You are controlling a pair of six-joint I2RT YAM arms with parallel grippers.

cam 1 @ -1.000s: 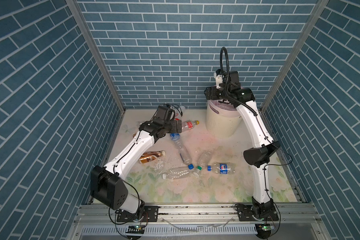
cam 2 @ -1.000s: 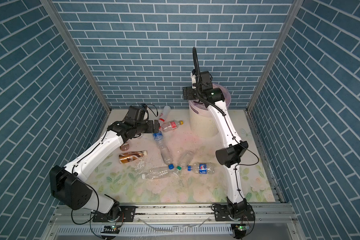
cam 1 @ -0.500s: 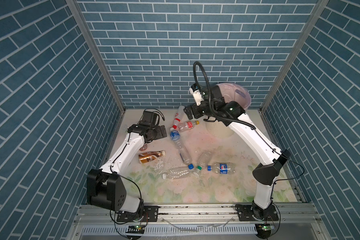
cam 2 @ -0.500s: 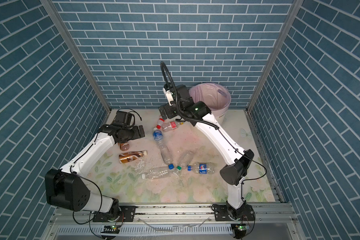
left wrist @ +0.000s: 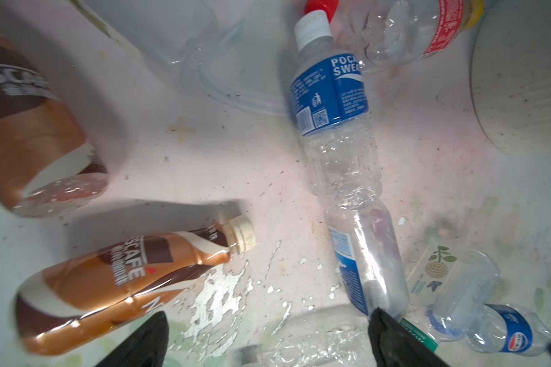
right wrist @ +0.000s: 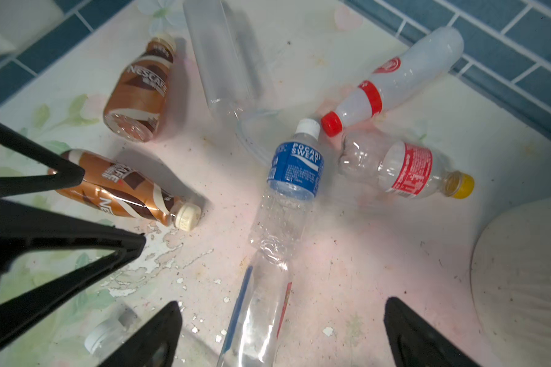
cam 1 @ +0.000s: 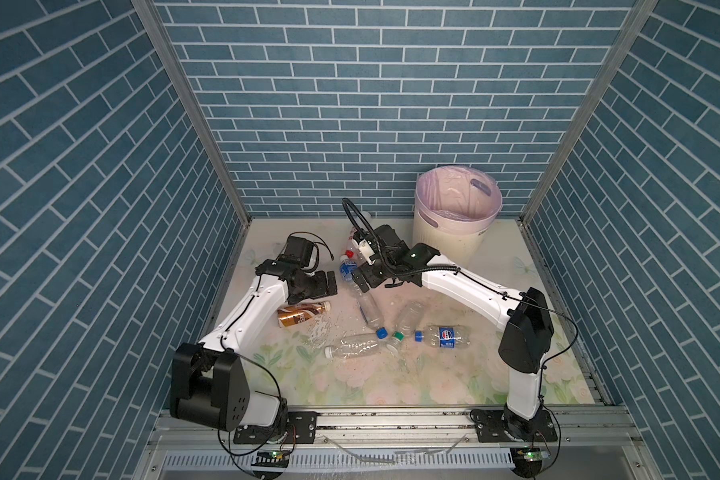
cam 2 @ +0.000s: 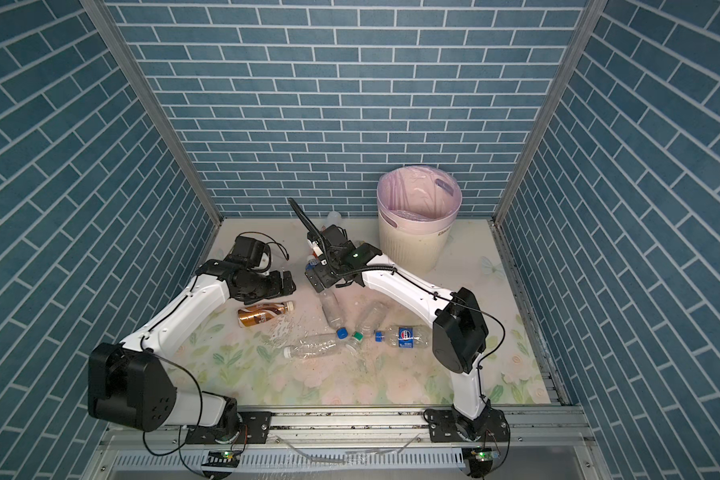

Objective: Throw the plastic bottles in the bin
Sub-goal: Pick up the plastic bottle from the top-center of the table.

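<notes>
Several plastic bottles lie on the flowered floor. A blue-labelled clear bottle [cam 1: 347,266] [left wrist: 331,95] [right wrist: 295,168] lies end to end with a long clear one [cam 1: 368,309] [right wrist: 255,317]. My right gripper [cam 1: 360,282] [right wrist: 283,324] hangs open and empty above that long bottle, its fingers either side of it. My left gripper [cam 1: 329,283] [left wrist: 268,336] is open and empty beside a brown bottle [cam 1: 302,314] [left wrist: 115,286]. A second brown bottle [right wrist: 139,95] lies further back. The cream bin [cam 1: 454,241] [cam 2: 416,245] with its pink liner stands at the back right.
More bottles lie nearer the front: a blue-labelled cola bottle [cam 1: 445,336], a green-capped one [cam 1: 408,318], a white-capped one [cam 1: 352,347]. Two red-labelled bottles [right wrist: 395,85] [right wrist: 407,168] and a clear container [right wrist: 223,63] lie by the back wall. Brick walls close three sides.
My right arm has swung from above the bin down and left to the bottles on the floor, gripper open. My left arm has drawn back to the left, near the brown bottle.
</notes>
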